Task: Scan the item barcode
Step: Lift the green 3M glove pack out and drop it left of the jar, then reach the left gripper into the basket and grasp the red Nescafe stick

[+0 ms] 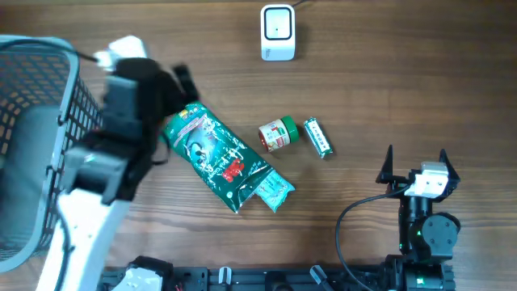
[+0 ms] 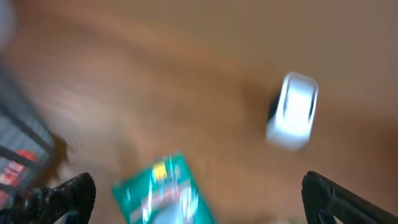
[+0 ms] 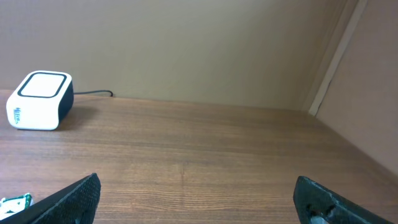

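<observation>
A green foil pouch (image 1: 218, 158) lies flat on the wooden table. A small jar with a green lid (image 1: 278, 134) and a small green pack (image 1: 317, 137) lie to its right. The white barcode scanner (image 1: 277, 32) stands at the far edge. My left gripper (image 1: 182, 86) hovers over the pouch's upper end. In the blurred left wrist view this gripper (image 2: 199, 208) is open, the pouch (image 2: 163, 190) shows below between the fingers, and the scanner (image 2: 292, 112) is ahead. My right gripper (image 1: 416, 166) stands open and empty at the front right.
A grey-blue plastic basket (image 1: 32, 121) fills the left edge, partly under the left arm. The right wrist view shows bare table, the scanner (image 3: 39, 99) with its cable at far left, and a wall behind.
</observation>
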{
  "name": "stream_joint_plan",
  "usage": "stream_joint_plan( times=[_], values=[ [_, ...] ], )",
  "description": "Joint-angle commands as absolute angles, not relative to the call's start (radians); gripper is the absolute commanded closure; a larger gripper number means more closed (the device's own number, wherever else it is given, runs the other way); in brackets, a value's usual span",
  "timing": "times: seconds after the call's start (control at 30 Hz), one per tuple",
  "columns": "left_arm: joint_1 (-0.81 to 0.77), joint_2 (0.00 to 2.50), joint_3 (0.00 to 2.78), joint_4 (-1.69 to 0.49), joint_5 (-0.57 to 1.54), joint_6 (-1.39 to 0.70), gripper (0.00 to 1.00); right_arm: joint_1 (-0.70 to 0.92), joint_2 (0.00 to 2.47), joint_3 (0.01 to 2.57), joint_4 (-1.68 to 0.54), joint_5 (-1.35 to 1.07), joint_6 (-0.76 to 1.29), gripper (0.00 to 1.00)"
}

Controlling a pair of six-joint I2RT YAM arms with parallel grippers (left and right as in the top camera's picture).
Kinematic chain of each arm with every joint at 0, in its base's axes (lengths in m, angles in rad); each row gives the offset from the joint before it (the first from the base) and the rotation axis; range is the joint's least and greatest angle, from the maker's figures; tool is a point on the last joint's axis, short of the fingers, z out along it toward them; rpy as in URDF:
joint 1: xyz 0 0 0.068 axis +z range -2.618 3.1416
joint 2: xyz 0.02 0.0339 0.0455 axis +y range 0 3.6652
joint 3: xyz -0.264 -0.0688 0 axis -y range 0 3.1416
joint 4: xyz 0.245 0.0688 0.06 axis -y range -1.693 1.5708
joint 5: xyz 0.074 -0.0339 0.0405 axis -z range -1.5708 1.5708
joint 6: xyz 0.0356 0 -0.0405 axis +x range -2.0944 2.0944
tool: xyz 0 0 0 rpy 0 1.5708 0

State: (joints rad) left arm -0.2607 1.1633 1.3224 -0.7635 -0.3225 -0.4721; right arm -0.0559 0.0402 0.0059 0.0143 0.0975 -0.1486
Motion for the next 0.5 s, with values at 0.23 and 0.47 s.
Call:
stream_joint_plan(
  times=[0.23,0.47],
  values=[
    [0.586,1.222,1.382,-0.795,-0.078,-1.303,0.0,-0.057,0.036,0.005,0.017,0.103,-0.158,0.01],
    [0.813,1.49,1.381,-0.905,0.183,-1.483,0.0,-0.057,0.036,0.005,0.017,0.103,-0.158,0.0]
  ],
)
